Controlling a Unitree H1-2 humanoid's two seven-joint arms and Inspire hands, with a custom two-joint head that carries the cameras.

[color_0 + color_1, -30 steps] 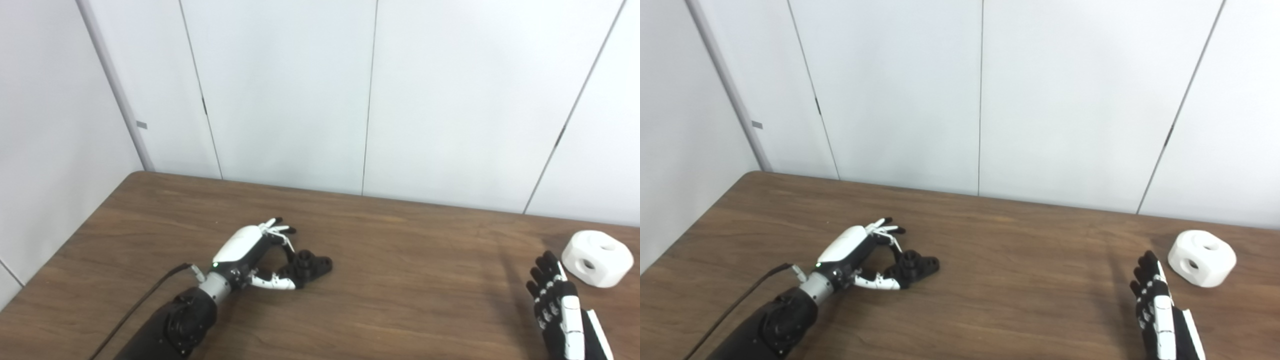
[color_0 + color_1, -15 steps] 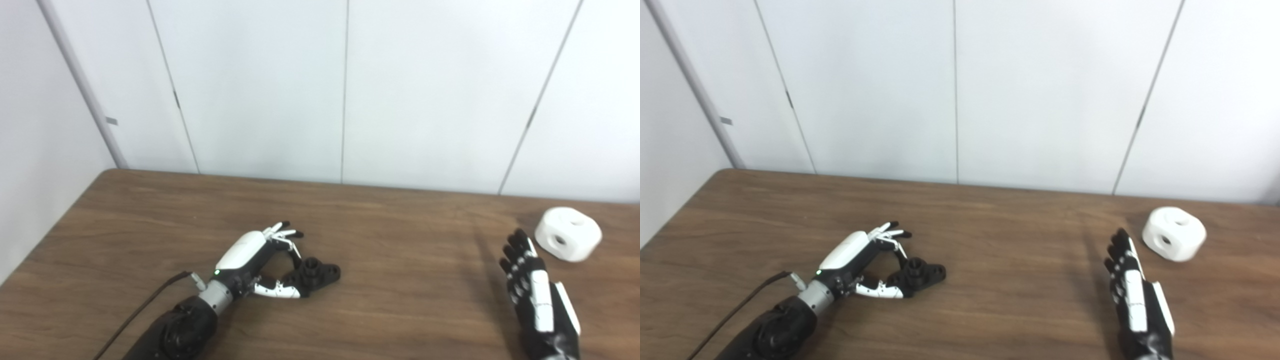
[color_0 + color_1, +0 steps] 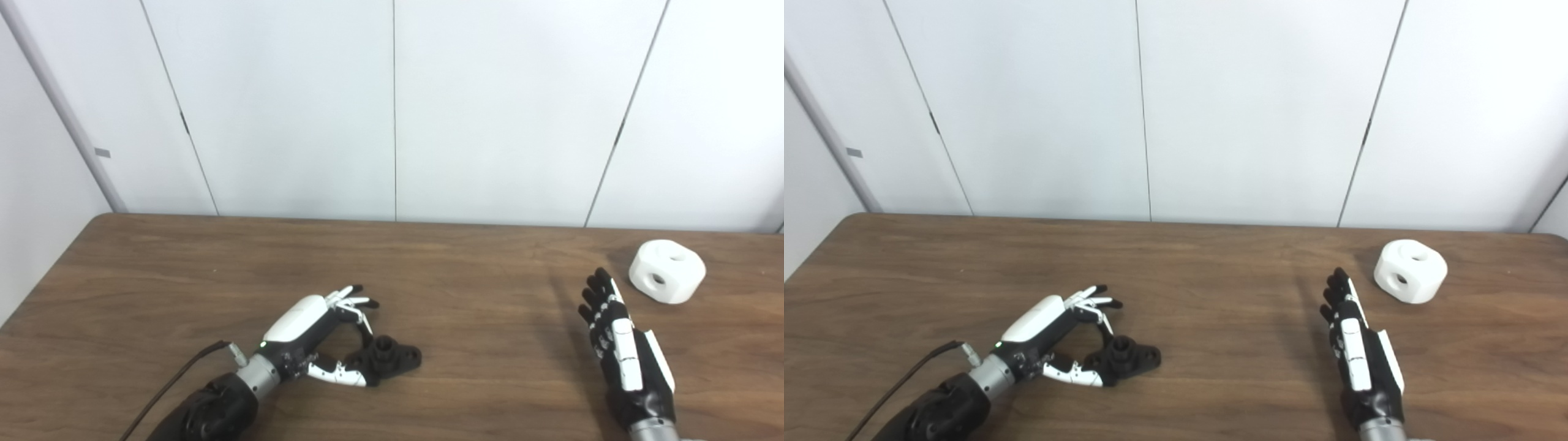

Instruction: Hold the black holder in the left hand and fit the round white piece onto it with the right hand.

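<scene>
The black holder [image 3: 392, 358] lies flat on the wooden table [image 3: 478, 288], left of centre and near the front. My left hand [image 3: 306, 324] grips its left end: the thumb lies along the near side and the fingers arch apart above the far side. It is not lifted. The round white piece [image 3: 667, 279], with holes in its faces, sits on the table at the far right. My right hand [image 3: 625, 343] is open and flat, fingers stretched away from me. It is apart from the piece, to its left and nearer to me.
White wall panels [image 3: 392, 110] rise straight behind the table's far edge. A black cable [image 3: 177, 383] trails from my left wrist toward the front left. Bare wood spans the stretch between the two hands.
The table, wall and white piece have shifted left in the picture, so the camera has turned right and more of my right arm shows. My left hand has moved the holder right over the table, closer to the white piece; my right hand has not visibly moved relative to the white piece.
</scene>
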